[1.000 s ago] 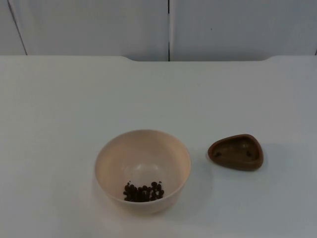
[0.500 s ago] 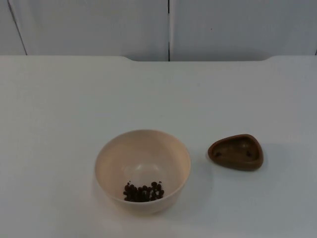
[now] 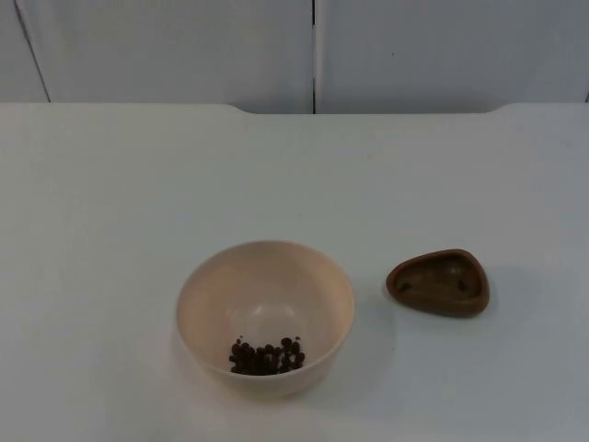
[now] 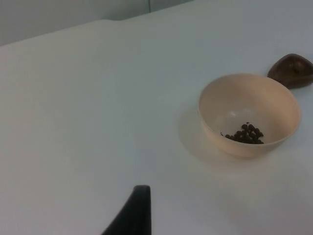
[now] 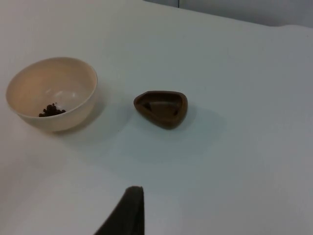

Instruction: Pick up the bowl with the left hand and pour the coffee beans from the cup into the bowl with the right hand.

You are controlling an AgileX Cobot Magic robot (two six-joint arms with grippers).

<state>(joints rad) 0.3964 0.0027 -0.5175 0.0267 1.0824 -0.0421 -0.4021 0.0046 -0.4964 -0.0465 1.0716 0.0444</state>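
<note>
Nothing has shifted over the last second: the bowl [image 3: 265, 318] and the cup [image 3: 439, 282] sit exactly where they sat in the earlier top views, and no arm has entered that view. My reading is that the pour is already finished and both arms are waiting back from the work, or that the recording is at its close; the coffee beans [image 3: 266, 355] lie in the bowl and the cup looks empty, its brown inside bare in the right wrist view.

Taking the bowl as landmark: it stands upright on the white surface [image 3: 120, 203], mouth up. The beans form one small heap against the inner wall on the side nearest the camera in the top view, not spread across the bottom. The cup stands well apart from the bowl, on the right arm's side, also mouth up and not touching it.

The cup is rounded-triangular, not circular. Its long axis runs roughly across the surface, with the narrower, rounded corner turned toward the bowl and the broad side away from it.

The left end effector [image 4: 131, 215] hangs back from the bowl, the right end effector [image 5: 126, 213] back from the cup. Each shows a single dark fingertip, so I cannot tell how either is set; neither grips anything.
</note>
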